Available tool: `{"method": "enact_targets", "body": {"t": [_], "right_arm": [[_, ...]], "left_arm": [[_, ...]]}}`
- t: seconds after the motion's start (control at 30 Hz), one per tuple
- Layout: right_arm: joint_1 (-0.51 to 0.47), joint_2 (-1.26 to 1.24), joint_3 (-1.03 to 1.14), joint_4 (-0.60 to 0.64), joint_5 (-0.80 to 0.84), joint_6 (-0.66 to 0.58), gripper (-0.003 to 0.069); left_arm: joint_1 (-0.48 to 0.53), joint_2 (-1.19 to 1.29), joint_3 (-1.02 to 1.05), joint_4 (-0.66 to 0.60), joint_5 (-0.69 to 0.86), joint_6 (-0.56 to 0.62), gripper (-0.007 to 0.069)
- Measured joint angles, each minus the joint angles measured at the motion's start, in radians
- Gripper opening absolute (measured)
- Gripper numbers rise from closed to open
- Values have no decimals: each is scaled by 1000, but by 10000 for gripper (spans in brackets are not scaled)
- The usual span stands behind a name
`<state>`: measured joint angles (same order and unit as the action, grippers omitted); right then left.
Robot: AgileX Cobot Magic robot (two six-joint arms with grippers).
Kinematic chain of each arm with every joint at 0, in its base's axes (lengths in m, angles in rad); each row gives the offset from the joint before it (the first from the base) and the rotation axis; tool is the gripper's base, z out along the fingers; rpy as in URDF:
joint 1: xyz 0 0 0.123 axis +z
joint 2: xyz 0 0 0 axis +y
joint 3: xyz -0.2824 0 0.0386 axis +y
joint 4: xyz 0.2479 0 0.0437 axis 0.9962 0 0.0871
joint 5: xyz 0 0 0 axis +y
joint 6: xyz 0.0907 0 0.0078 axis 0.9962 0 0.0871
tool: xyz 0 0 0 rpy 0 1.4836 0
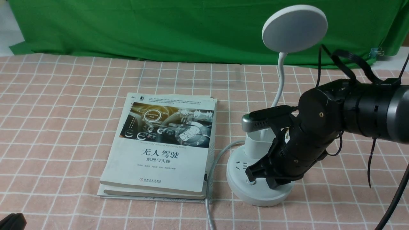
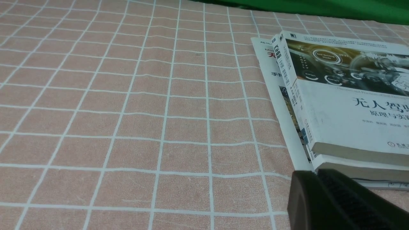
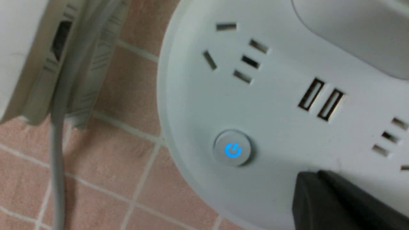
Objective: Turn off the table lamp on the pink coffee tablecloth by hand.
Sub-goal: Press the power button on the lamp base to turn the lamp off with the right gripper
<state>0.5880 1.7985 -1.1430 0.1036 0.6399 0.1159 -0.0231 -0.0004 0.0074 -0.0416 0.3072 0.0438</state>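
Observation:
The white table lamp (image 1: 294, 29) stands on the pink coffee tablecloth (image 1: 64, 127), its disc head high on a thin neck above the round socket base (image 1: 260, 193). The hand, my right gripper (image 1: 252, 175), comes in from the right and points down onto the top of the base. In the right wrist view its shut fingertips (image 3: 314, 175) hover just over the white base (image 3: 281, 105), a short way from a round button (image 3: 232, 148) that glows with a blue power symbol. My left gripper (image 2: 314, 175) is shut and empty, held up at the near left (image 1: 11, 222).
Two stacked books (image 1: 163, 147) lie left of the lamp, also seen in the left wrist view (image 2: 345, 105). The lamp's grey cable (image 1: 211, 179) runs between books and base toward the near edge. A green backdrop cloth (image 1: 159, 28) hangs behind.

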Motion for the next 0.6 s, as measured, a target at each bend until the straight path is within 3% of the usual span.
{"method": "enact_targets", "body": {"t": [0.33,0.6], "right_arm": [[0,-79,4,-1,-6,-4,57],[0,-4,4,-3,-14,-4,57]], "left_arm": [[0,0,0,0,0,0,6],[0,0,0,0,0,0,6]]}}
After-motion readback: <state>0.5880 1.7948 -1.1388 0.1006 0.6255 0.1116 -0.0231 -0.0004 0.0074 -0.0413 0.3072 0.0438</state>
